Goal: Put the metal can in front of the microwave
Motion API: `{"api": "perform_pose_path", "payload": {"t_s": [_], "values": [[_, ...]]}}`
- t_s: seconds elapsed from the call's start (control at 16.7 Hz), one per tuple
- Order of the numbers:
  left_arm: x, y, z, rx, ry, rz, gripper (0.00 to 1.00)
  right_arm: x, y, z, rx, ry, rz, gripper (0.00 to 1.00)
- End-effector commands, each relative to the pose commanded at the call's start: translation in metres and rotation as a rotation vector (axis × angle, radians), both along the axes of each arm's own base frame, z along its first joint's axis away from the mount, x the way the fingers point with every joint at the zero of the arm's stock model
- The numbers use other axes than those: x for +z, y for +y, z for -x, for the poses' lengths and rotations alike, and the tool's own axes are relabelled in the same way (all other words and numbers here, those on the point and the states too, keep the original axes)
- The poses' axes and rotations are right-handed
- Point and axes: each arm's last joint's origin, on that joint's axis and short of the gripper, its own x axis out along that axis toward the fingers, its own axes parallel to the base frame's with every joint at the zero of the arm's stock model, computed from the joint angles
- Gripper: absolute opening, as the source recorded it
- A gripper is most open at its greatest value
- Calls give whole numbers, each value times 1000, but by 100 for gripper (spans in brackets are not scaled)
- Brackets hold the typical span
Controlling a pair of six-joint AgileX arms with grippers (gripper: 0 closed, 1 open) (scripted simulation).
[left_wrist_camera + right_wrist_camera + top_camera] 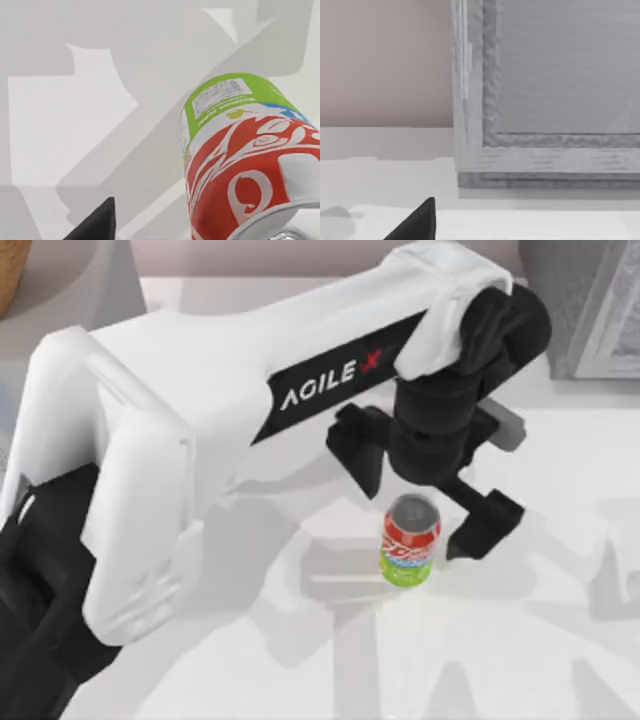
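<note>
Our left arm reaches across the top view from about eight o'clock toward the centre, and our left end effector [425, 520] hangs over the metal can [410, 540], its two black fingers spread wide, one finger [358, 452] at roughly ten o'clock of the can and the other [487, 523] at about three o'clock of it, neither one touching the can as far as we can tell. The can stands upright on the white table [520, 650], a little below and right of the top view's centre, with its silver top facing the camera, the red band above and the lime-green band at its foot. In the left wrist view the can [245, 165] looms close, its green band and label patch farther from the camera and the red band nearer, with a black fingertip [97, 222] at the picture's edge. The microwave [585, 305] sits at about one o'clock in the top view, well apart from the can. In the right wrist view we see the microwave's [545, 95] grey framed face close by, standing on the table, and one black fingertip [417, 222] of our right end effector; whether that one is open or closed we cannot tell.
</note>
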Motion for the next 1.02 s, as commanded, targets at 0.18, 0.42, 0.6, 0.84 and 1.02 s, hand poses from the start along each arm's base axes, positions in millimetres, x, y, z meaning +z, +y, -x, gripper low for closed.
{"api": "perform_pose_path", "payload": {"t_s": [0.18, 0.42, 0.6, 0.84, 1.02], "values": [[-22, 0, 1, 0, -1, 1, 100, 0, 0, 0, 0, 0, 0, 100], [-24, 0, 2, 0, -1, 1, 100, 0, 0, 0, 0, 0, 0, 100], [-24, 0, 2, 0, -1, 1, 77, 0, 0, 0, 0, 0, 0, 100], [-24, 0, 2, 0, -1, 1, 47, 0, 0, 0, 0, 0, 0, 100], [-24, 0, 2, 0, -1, 1, 25, 0, 0, 0, 0, 0, 0, 100]]}}
